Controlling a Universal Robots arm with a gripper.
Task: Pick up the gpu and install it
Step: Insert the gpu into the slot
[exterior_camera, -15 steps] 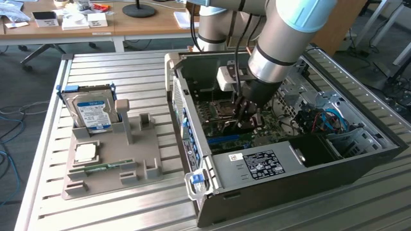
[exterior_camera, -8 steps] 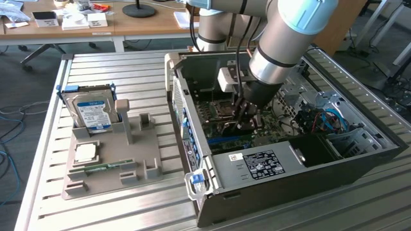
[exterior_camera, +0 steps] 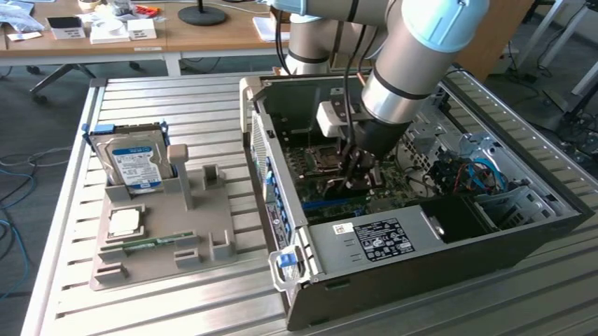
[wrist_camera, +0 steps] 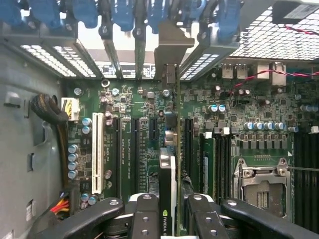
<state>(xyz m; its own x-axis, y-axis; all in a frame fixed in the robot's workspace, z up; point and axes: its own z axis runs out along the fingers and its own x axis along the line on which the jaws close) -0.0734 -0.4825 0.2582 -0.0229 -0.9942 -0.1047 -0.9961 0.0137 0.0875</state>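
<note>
I reach down into the open computer case [exterior_camera: 411,210] on the counter [exterior_camera: 168,294], over its motherboard [wrist_camera: 144,119]. My fingers [wrist_camera: 144,219] clamp the gpu [wrist_camera: 169,174] edge-on, its bracket toward twelve o'clock at the rear slots. If the card tilts or misses the slot, I judge it could jam or scrape components.

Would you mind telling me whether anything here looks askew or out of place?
Nothing stands out: the gpu stands edge-on and upright between the fingers, above the motherboard, its bracket near the rear slots.
</note>
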